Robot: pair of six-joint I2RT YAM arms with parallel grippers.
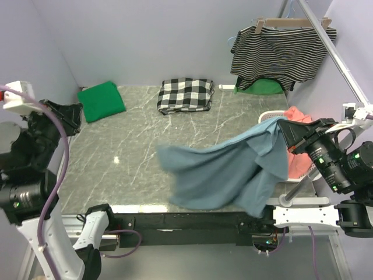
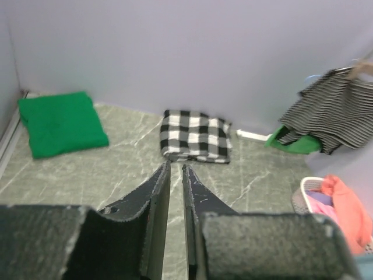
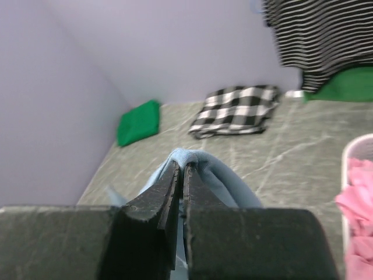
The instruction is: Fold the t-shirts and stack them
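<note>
Right end effector (image 3: 180, 167) clamps the slate-blue t-shirt (image 1: 221, 175) over marbled table (image 1: 134, 146); left end effector (image 2: 176, 167) ajar.

A robotics lab cell is shown: a marble-patterned table (image 1: 134, 140) is boxed in by plain lilac walls (image 1: 157, 35), with the left arm (image 1: 26, 175) and right arm (image 1: 335, 166) mounted at the lower corners.

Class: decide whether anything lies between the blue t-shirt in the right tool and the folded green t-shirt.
Nothing visible does. The checked cloth lies farther back, off the path from blue t-shirt to green t-shirt.
</note>
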